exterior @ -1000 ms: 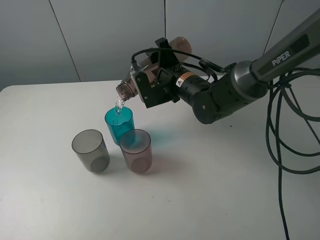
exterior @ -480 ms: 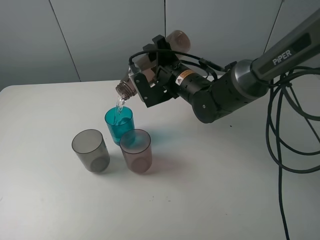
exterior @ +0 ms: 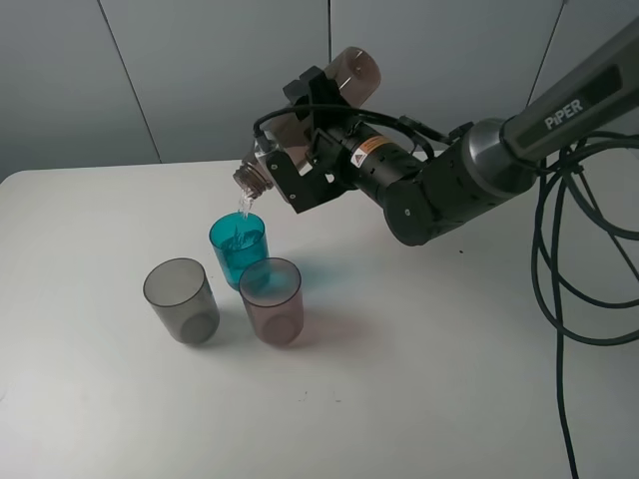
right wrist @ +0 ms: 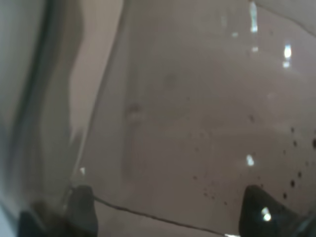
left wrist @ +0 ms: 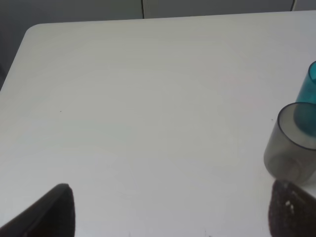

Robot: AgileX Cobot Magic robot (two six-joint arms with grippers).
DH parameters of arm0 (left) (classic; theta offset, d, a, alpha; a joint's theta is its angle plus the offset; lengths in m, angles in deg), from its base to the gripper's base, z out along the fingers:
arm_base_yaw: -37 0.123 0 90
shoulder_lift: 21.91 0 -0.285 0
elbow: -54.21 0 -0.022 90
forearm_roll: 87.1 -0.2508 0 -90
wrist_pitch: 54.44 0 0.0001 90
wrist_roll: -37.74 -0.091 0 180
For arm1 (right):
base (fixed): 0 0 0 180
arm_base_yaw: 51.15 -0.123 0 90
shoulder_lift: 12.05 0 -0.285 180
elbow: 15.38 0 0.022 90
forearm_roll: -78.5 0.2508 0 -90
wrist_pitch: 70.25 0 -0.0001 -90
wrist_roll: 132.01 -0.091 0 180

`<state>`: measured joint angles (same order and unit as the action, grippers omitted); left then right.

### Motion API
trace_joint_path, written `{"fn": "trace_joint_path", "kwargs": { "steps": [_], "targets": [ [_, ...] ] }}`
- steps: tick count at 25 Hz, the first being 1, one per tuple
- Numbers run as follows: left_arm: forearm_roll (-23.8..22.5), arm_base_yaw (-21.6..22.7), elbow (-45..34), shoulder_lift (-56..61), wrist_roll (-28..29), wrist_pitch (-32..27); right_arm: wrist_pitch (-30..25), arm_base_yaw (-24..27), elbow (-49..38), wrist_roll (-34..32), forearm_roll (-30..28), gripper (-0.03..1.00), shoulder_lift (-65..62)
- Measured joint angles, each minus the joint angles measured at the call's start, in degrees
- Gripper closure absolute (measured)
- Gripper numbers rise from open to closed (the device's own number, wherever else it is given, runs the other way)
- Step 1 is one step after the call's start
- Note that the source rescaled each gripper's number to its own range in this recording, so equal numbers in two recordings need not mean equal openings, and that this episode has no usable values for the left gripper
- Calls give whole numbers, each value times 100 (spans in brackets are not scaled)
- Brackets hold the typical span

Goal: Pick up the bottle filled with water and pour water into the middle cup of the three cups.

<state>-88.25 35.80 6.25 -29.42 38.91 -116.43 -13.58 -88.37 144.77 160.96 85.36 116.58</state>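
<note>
A white surface fills most of the view. A smoky grey tumbler stands upright on it, and a teal cup stands just behind (only a sliver of its wall shows, cut off by the frame). The tool's two dark fingertips sit wide apart, with nothing between them.

- In the right wrist view the bottle fills the frame as a brown blur, and its outline is cut off on every side.
- From the high camera, the right end effector clasps the bottle and hides its midsection; only neck and base show.
- The pinkish cup covers a lower corner of the middle cup.
- In the left wrist view the middle cup is cropped to a sliver, the grey cup is clipped, and the left end effector shows only two dark, blurred fingertips.
</note>
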Motion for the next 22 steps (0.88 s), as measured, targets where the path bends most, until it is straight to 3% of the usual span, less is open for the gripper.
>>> {"fn": "trace_joint_path", "kwargs": {
  "steps": [12,22],
  "targets": [
    [0,0,0,0,0,0,355,0,9,353,-187,95,-13],
    [0,0,0,0,0,0,476,0,9,377,-832,95,-13]
  ]
}}
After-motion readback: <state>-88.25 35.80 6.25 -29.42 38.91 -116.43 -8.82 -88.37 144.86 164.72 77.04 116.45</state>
